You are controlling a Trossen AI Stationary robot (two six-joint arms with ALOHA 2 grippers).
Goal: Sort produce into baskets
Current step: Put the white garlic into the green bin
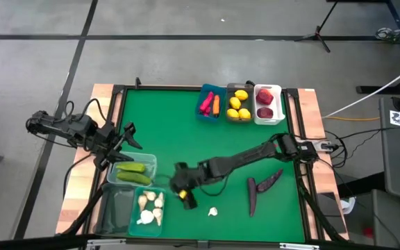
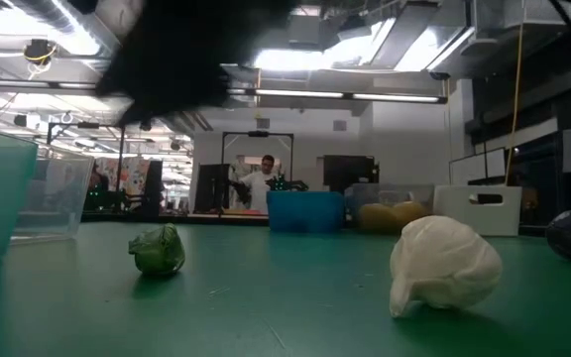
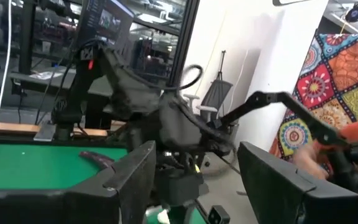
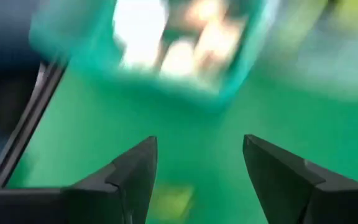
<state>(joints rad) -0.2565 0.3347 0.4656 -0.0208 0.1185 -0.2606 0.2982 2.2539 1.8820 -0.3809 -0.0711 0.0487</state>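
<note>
A small green piece of produce lies alone on the green table, near its middle front. My right gripper sweeps fast, open, well above it, a dark blur in the low view; the green piece shows below its fingers. A white garlic lies loose on the table. Two dark eggplants lie to the right. My left gripper waits open at the left edge, with nothing between its fingers.
At the near left stand a clear basket with cucumbers, a teal basket with garlic and a dark clear basket. Along the far edge stand a blue basket, a lemon basket and a white apple basket.
</note>
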